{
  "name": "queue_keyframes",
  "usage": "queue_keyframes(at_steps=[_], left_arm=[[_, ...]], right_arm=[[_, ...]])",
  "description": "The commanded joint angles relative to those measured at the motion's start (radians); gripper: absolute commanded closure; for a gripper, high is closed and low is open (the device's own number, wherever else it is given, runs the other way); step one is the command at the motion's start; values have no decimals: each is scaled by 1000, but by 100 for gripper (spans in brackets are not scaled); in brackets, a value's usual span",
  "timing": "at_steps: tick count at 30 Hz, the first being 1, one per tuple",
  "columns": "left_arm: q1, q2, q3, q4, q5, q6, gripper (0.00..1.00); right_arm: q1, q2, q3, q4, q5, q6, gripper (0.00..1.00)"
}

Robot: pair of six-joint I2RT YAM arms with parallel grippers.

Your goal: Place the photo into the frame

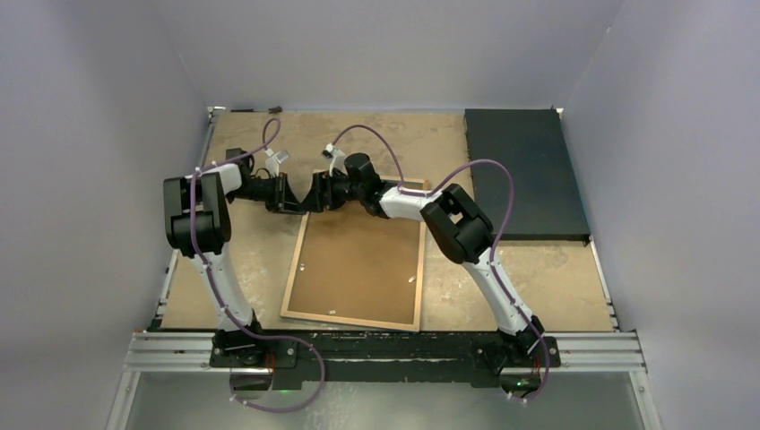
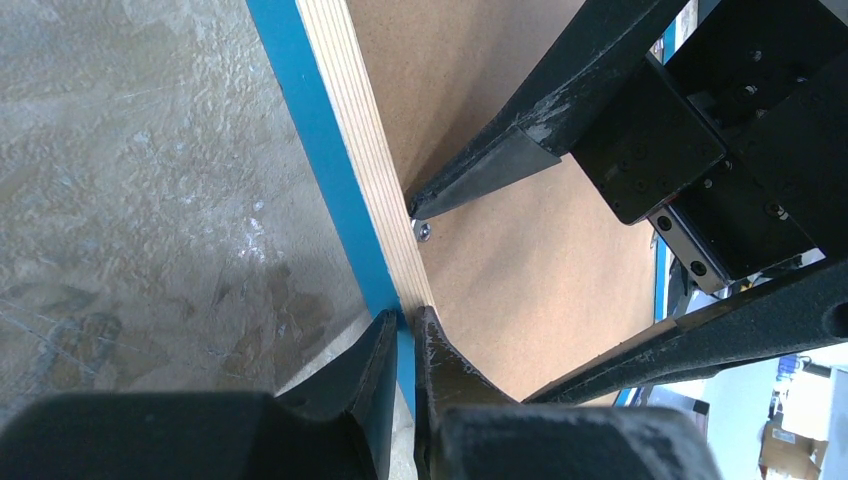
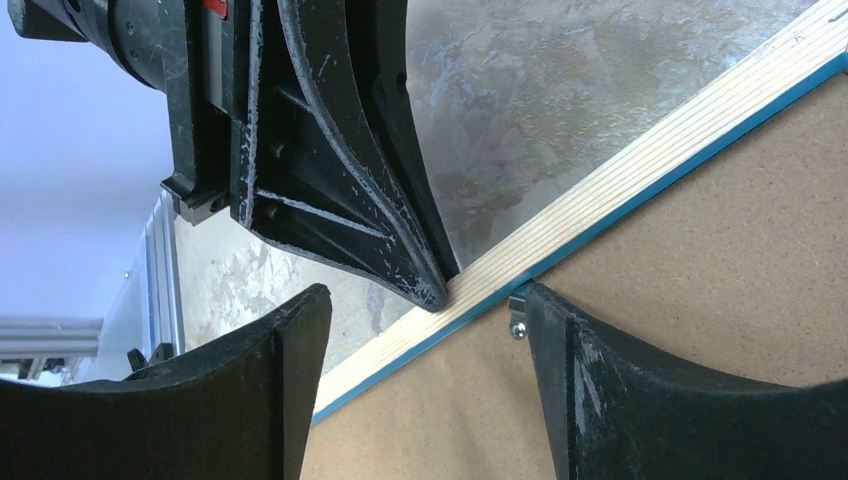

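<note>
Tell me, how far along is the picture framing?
The frame lies face down with its backing board in; no photo shows, so I cannot tell whether it is inside. The left hand pinches the left rim; the right hand hangs open at a small metal tab. Fastening tabs probably remains.

You will find no legible text, label, brand, number or sign in any of the three views. A red patch [image 3: 214, 5] on the body of the left gripper [image 3: 437, 290], at the top edge of the right wrist view, is cut off and unreadable. A cardboard box [image 2: 790, 445] in the left wrist view's far background is too blurred to read.
</note>
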Motion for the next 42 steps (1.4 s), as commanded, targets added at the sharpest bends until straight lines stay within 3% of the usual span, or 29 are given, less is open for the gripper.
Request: queue_keyframes(at_steps=[1, 34, 38, 42], left_arm=[[-19, 39, -24, 44, -28, 32, 100], [-34, 44, -47, 71, -61, 36, 100], [-34, 43, -52, 69, -62, 39, 100], [-27, 24, -19, 15, -56, 57, 96]], right_arm=[[45, 25, 26, -9, -90, 12, 27], [101, 70, 23, 24, -330, 10, 30], [102, 71, 42, -14, -367, -19, 25], [66, -84, -34, -31, -143, -90, 8]])
